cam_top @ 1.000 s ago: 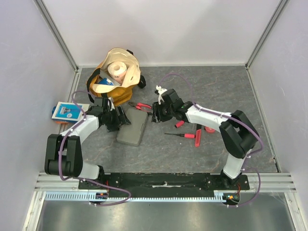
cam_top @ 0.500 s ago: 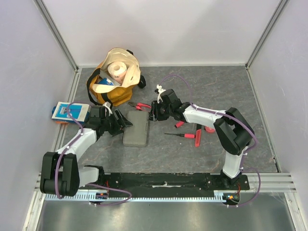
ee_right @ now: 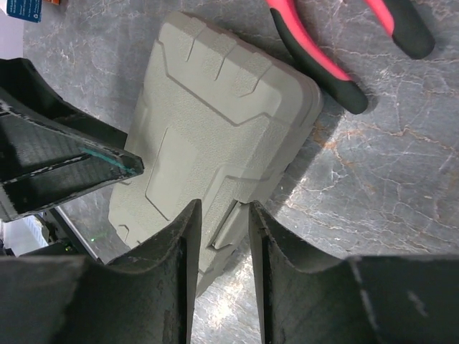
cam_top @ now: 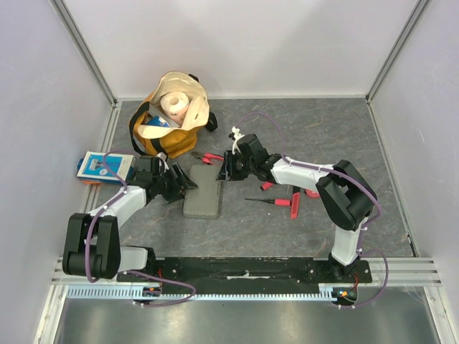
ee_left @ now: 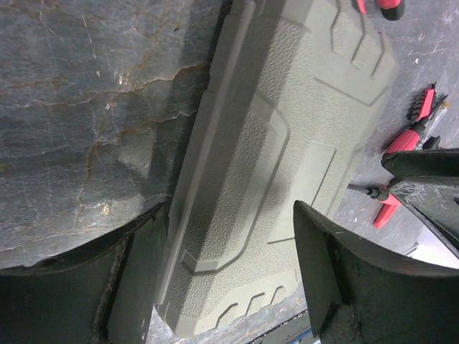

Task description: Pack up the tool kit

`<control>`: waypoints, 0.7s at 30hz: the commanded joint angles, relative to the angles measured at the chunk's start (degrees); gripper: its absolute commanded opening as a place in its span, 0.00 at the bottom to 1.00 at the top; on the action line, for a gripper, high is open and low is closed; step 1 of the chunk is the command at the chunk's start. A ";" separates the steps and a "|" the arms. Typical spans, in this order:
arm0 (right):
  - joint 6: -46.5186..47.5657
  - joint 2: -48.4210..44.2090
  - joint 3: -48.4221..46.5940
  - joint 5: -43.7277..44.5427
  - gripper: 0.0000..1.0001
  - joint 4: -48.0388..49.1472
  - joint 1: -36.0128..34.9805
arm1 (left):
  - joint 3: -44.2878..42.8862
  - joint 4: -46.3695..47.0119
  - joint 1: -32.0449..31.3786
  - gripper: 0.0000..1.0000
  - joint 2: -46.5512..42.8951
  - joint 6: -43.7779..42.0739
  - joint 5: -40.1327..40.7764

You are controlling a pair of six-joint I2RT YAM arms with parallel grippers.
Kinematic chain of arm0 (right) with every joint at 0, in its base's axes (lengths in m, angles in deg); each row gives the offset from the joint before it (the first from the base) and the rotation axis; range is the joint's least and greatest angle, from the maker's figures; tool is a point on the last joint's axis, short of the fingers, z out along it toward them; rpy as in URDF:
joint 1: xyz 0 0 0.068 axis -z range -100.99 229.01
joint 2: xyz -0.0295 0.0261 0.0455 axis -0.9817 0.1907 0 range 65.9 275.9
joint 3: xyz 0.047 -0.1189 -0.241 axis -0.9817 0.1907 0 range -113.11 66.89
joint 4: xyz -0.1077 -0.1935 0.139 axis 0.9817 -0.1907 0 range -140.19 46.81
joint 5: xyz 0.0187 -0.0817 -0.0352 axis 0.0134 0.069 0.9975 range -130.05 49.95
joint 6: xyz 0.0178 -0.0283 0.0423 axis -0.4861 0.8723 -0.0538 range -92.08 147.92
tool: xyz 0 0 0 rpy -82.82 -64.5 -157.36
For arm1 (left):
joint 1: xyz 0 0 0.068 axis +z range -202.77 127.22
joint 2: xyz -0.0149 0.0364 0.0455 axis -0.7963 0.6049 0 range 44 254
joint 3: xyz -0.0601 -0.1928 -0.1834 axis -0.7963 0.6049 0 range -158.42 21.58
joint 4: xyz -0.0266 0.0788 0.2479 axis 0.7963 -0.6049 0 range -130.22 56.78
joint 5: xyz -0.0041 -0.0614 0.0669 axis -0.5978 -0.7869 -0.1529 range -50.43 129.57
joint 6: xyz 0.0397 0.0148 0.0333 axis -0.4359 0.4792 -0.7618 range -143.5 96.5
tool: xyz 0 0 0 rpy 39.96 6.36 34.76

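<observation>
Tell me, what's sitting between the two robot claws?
The closed grey case lies between the left gripper and the right gripper; the overhead view shows it best.

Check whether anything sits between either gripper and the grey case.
Nothing visible does. The open left gripper is at the left edge of the grey case; the right gripper hangs over its right edge. The pliers lie beyond its far end.

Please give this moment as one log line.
case: closed, flat | left hand: open over it | right hand: narrowly open at its edge | pliers: loose
</observation>
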 commanded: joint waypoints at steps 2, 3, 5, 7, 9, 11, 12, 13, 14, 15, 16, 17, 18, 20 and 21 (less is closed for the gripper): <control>-1.31 0.05 0.97 0.47 0.36 0.85 -0.84 | -0.15 1.33 -0.11 0.72 1.96 1.40 -1.82; -1.31 0.05 1.06 0.65 0.34 0.41 -0.93 | 0.03 1.60 -0.02 0.69 1.96 1.66 -2.17; -1.31 0.05 1.15 1.52 0.32 0.06 -1.20 | 0.56 2.04 -0.11 0.62 1.79 2.28 -2.70; -1.92 -0.12 1.49 3.02 0.31 -1.97 -1.29 | 0.73 2.13 -0.02 0.52 2.05 2.89 -3.22; -2.63 -0.48 2.20 3.81 0.30 -2.32 -1.46 | 0.82 2.13 -0.11 0.47 2.31 3.33 -3.75; -2.98 -0.83 2.46 4.25 0.29 -2.49 -1.37 | 1.26 2.30 -0.02 0.45 2.23 4.12 -3.93; -3.16 -0.74 2.64 4.86 0.29 -2.75 -1.46 | 1.44 2.39 -0.11 0.45 2.14 4.47 -3.84; -3.33 -0.92 2.81 5.30 0.28 -3.19 -1.46 | 1.53 2.39 -0.11 0.45 1.97 4.74 -3.93; -3.42 -1.09 3.08 5.48 0.28 -3.37 -1.55 | 1.79 2.39 -0.02 0.45 1.88 5.00 -3.93; -3.51 -1.27 3.34 6.01 0.27 -3.46 -1.55 | 1.79 2.39 -0.11 0.45 1.88 5.26 -3.84; -3.77 -1.44 3.43 6.27 0.27 -3.72 -1.55 | 1.96 2.30 -0.02 0.45 1.88 5.35 -3.67; -3.77 -1.62 3.52 6.62 0.26 -3.81 -1.55 | 2.05 2.13 -0.11 0.45 1.88 5.62 -3.32; -3.86 -1.79 3.78 6.80 0.26 -4.07 -1.64 | 2.14 1.86 -0.02 0.45 2.05 5.71 -3.05; -3.95 -1.97 3.87 7.33 0.26 -4.34 -1.64 | 1.97 0.73 -0.11 0.49 2.49 5.62 -2.00; -3.95 -1.89 3.78 7.33 0.25 -4.43 -1.64 | 1.62 0.11 -0.11 0.55 2.49 5.36 -1.47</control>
